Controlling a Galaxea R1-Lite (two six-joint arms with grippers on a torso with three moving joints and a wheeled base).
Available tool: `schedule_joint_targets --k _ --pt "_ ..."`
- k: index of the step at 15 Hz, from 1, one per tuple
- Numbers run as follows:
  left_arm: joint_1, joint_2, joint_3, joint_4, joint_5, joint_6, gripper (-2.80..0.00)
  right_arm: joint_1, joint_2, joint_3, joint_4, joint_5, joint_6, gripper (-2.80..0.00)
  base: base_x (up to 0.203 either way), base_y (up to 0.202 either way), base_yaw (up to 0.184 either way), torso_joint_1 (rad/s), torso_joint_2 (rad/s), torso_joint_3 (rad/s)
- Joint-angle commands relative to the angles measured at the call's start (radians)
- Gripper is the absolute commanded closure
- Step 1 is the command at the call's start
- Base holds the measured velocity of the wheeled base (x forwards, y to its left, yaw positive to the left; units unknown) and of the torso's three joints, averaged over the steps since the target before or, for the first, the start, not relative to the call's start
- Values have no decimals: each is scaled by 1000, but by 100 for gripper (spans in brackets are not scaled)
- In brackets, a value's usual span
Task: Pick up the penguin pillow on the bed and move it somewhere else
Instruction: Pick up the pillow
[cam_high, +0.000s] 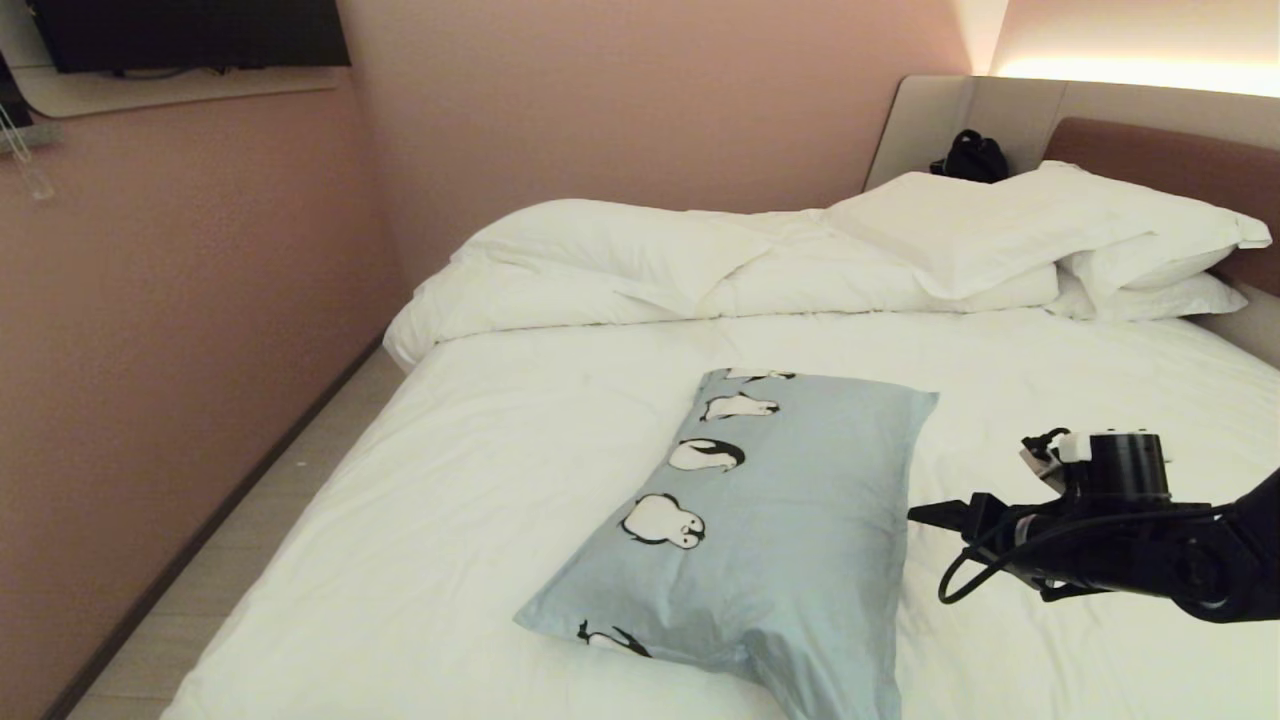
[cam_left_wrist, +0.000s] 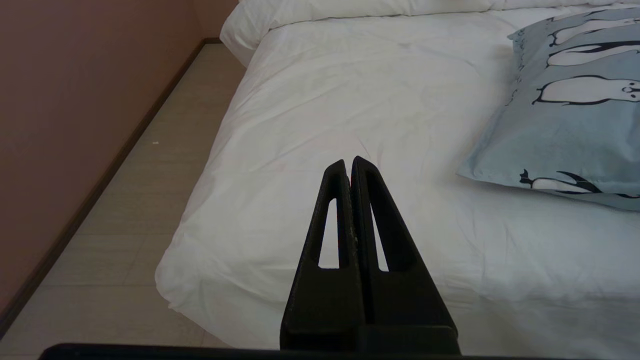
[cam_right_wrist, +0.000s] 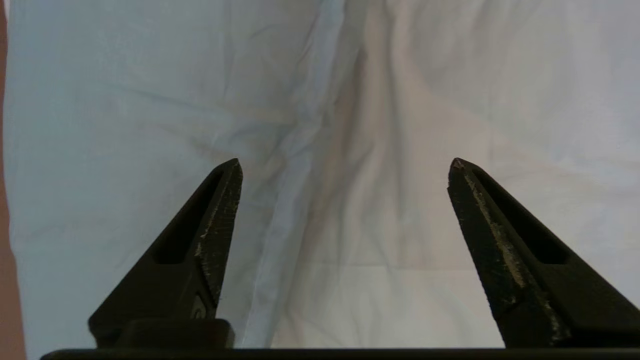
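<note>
Far left in the head view, a pink wall (cam_high: 180, 330) runs beside a strip of pale floor (cam_high: 260, 510) along the edge of the bed (cam_high: 480, 470). A dark screen (cam_high: 190, 30) hangs high on that wall.

The left gripper (cam_left_wrist: 348, 162) appears only in the left wrist view. Its two black fingers are pressed together, holding nothing, and it hangs over the near left corner of the bed, apart from the pillow.

The bed carries a white sheet. A bunched white duvet (cam_high: 640, 260) lies across its far side.

The penguin pillow (cam_high: 770, 520) lies flat on the sheet in the near middle of the bed, its long axis running from the front edge towards the duvet. A row of black-and-white penguins runs along its left side. In the left wrist view its near corner (cam_left_wrist: 560, 130) rests on the sheet. In the right wrist view its pale blue fabric (cam_right_wrist: 140, 125) meets the white sheet just beneath the fingers.

The right gripper (cam_high: 925, 515) is just beside the pillow's right edge, pointing at it. Its jaws are spread wide, with nothing between them. Contact with the pillow cannot be determined.

Far right, two plain white pillows (cam_high: 1120, 240) are stacked against the brown headboard (cam_high: 1180, 160). A black bag (cam_high: 968, 157) sits behind them against the beige surround (cam_high: 930, 130).
</note>
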Motion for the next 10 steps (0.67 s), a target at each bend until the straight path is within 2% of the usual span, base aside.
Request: schedule_joint_targets --k 1,4,6,10 --pt "2 0 0 0 0 0 0 0 8 2 -4 85 3 -280 0 0 0 0 0 0" --pt "0 0 0 0 0 0 0 -2 9 1 -5 141 4 -280 0 0 0 0 0 0" --pt "0 0 0 0 0 0 0 -3 12 -5 -5 207 4 -280 0 0 0 0 0 0" --pt "1 0 0 0 0 0 0 0 50 -57 2 213 21 -280 0 0 0 0 0 0"
